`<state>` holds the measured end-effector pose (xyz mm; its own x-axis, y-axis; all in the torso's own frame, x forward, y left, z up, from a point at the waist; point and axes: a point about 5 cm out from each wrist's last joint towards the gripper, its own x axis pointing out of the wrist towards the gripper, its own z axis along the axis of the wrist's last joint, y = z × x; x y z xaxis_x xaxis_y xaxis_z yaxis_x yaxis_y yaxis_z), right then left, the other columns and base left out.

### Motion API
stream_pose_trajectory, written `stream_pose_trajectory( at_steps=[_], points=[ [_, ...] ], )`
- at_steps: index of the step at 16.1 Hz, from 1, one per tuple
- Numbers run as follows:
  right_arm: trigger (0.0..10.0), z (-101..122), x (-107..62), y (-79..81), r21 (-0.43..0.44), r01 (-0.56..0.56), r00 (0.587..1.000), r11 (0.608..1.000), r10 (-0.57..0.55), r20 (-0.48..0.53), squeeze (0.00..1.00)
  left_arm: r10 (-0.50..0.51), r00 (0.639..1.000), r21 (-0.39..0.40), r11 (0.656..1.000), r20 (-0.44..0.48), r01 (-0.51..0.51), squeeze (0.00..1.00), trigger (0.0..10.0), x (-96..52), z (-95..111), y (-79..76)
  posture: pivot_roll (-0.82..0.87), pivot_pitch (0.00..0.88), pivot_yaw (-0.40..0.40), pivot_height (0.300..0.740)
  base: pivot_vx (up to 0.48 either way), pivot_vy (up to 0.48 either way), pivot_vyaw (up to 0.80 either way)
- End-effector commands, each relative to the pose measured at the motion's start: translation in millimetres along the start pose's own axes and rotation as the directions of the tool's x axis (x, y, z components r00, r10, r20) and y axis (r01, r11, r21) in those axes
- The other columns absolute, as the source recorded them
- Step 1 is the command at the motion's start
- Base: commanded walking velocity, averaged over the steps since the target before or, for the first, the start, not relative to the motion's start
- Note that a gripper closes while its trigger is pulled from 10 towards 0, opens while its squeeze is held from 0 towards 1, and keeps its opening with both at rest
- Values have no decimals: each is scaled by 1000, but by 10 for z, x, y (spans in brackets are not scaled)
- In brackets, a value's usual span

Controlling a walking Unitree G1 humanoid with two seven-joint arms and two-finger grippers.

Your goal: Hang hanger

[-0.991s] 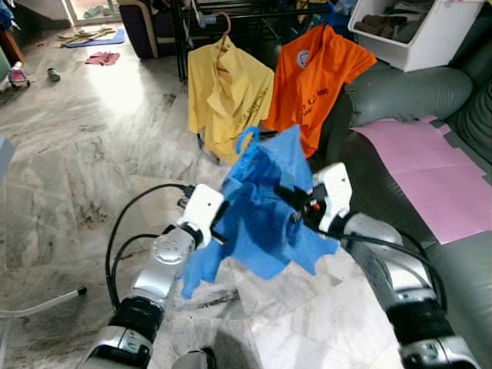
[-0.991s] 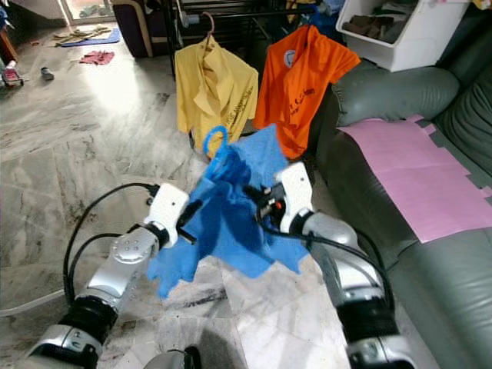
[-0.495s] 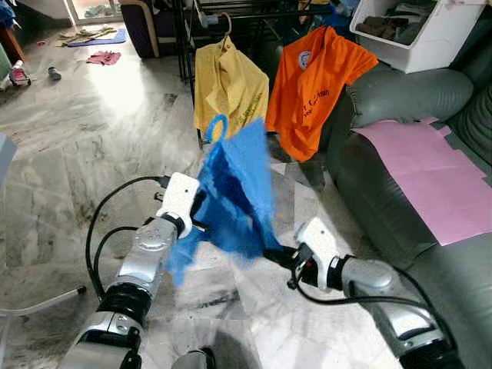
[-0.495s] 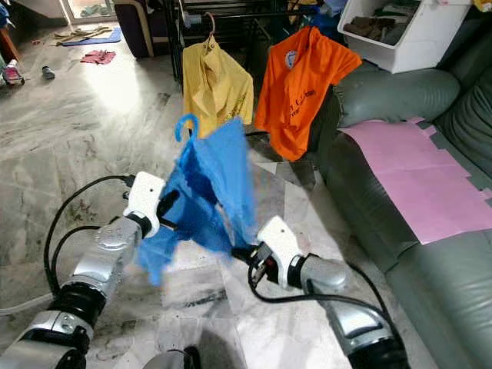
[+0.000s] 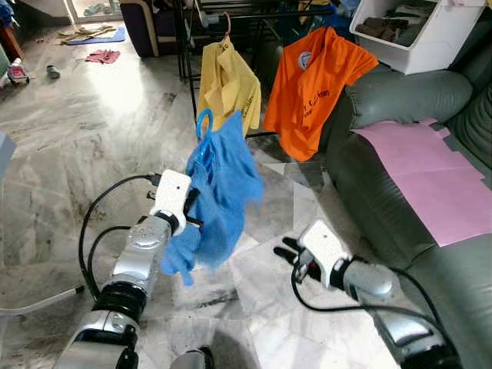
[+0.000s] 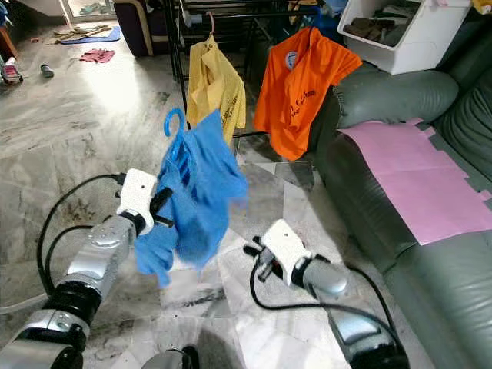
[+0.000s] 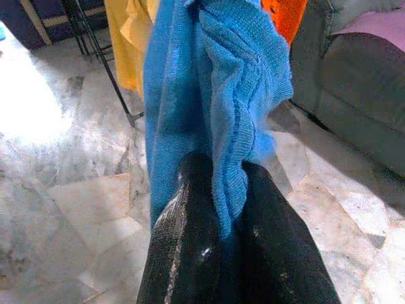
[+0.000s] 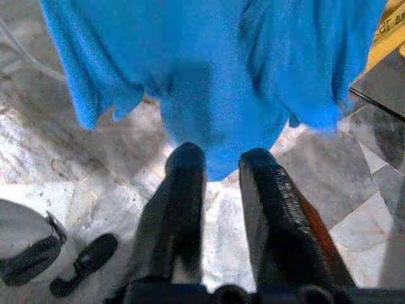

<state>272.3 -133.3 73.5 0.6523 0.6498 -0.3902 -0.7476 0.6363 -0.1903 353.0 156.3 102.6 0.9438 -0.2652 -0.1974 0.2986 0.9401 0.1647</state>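
A blue shirt [image 5: 224, 181] hangs on a blue hanger, whose hook [image 5: 204, 123] sticks up above the collar. My left gripper [image 5: 194, 215] is shut on the shirt's cloth at mid height and holds it up over the floor; in the left wrist view the black fingers [image 7: 190, 215] pinch a fold of blue cloth [image 7: 234, 126]. My right gripper [image 5: 286, 249] is low and to the right of the shirt, apart from it, open with nothing between its fingers [image 8: 186, 190]. The black rack [image 5: 188, 46] stands behind the shirt.
A yellow shirt [image 5: 229, 81] and an orange shirt [image 5: 315, 77] hang on the rack. A grey sofa [image 5: 400, 96] with a pink sheet [image 5: 430, 165] runs along the right, and a white bin [image 5: 419, 34] sits on it. Marble floor spreads to the left.
My right gripper has let go of the blue shirt and dropped low to the right. The left gripper alone now holds the shirt, further left and closer to the rack.
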Motion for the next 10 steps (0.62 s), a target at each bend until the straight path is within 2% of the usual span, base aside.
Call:
stream_pose_trajectory(
  at_steps=[1, 3, 4, 5, 6, 7, 8, 10],
  points=[
    [10000, 32, -32, 31, -65, -35, 999, 997, 36, 8, 1000, -18, 998, 32, 999, 53, 16, 0, 0, 31, 149, 46, -13, 75, -44, 740, 0, 0, 0],
    [10000, 55, -66, 43, -113, -78, 997, 991, 80, 15, 1000, -46, 997, 65, 997, 67, 42, 0, 0, 21, 171, 67, -15, 75, -42, 740, 0, 0, 0],
    [10000, 85, -105, 0, -166, -85, 996, 982, 88, 13, 1000, -96, 992, 114, 990, 82, 86, 0, 0, 4, 203, 71, -17, 75, -40, 740, 0, 0, 0],
    [10000, 109, -144, -73, -226, -81, 996, 971, 85, 10, 1000, -166, 981, 172, 974, 96, 148, 0, 0, -24, 234, 62, -17, 75, -39, 740, 0, 0, 0],
    [10000, 135, -200, -173, -282, -76, 997, 956, 79, -1, 1000, -245, 965, 250, 944, 94, 216, 0, 0, -69, 252, 63, -17, 75, -39, 740, 0, 0, 0],
    [10000, 155, -230, -236, -317, -67, 998, 946, 69, -6, 1000, -288, 954, 285, 924, 82, 254, 0, 0, -95, 249, 66, -14, 76, -38, 740, 0, 0, 0],
    [10000, 223, -305, -393, -380, -42, 999, 924, 43, -5, 1000, -387, 922, 375, 858, 23, 351, 0, 0, -166, 205, 71, -13, 76, -38, 740, 0, 0, 0],
    [10000, 363, -414, -646, -471, 9, 1000, 882, -3, 13, 1000, -501, 862, 471, 745, -72, 472, 0, 0, -263, 100, 77, -14, 74, -39, 740, 0, 0, 0]
  ],
)
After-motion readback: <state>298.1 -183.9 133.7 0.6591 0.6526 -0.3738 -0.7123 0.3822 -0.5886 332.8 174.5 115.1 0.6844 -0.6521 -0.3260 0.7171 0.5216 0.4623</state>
